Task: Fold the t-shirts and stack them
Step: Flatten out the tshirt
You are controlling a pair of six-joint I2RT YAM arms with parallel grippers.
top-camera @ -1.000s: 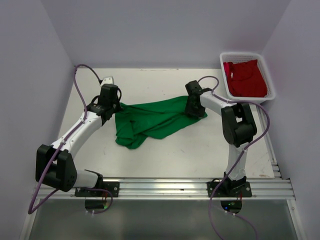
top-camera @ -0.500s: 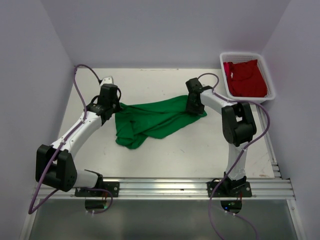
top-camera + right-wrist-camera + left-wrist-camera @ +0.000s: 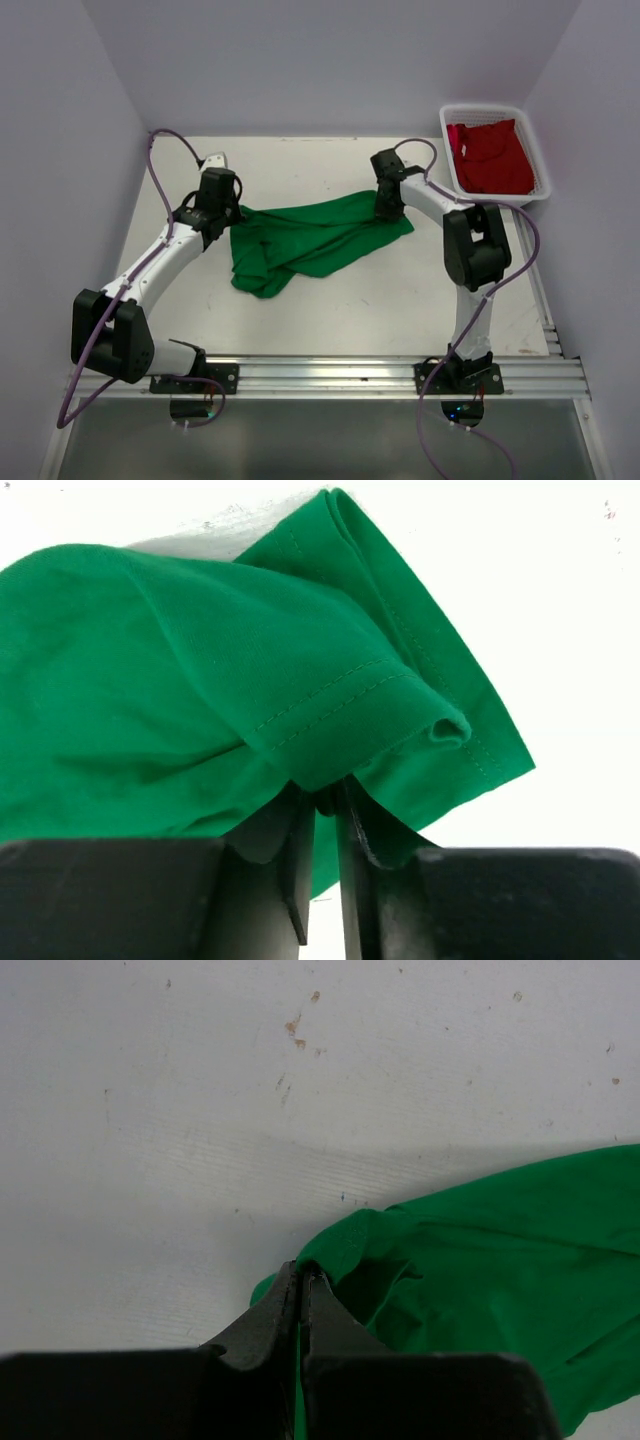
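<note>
The green t-shirt [image 3: 310,240] lies crumpled across the middle of the table, stretched between both arms. My left gripper [image 3: 232,212] is shut on its left edge; in the left wrist view the gripper [image 3: 301,1278] pinches a fold of the green t-shirt [image 3: 480,1260]. My right gripper [image 3: 388,208] is closing on its right corner; in the right wrist view the gripper [image 3: 325,800] closes on a hemmed fold of the green t-shirt [image 3: 200,670]. The red t-shirt [image 3: 490,155] lies bunched in the basket at the back right.
The white mesh basket [image 3: 449,160] stands at the table's back right corner, close to the right arm. Purple walls close in the table at the left, back and right. A metal rail [image 3: 330,372] runs along the near edge.
My right gripper has moved a little toward the back and is closing on the shirt's right corner. The left arm has not moved.
</note>
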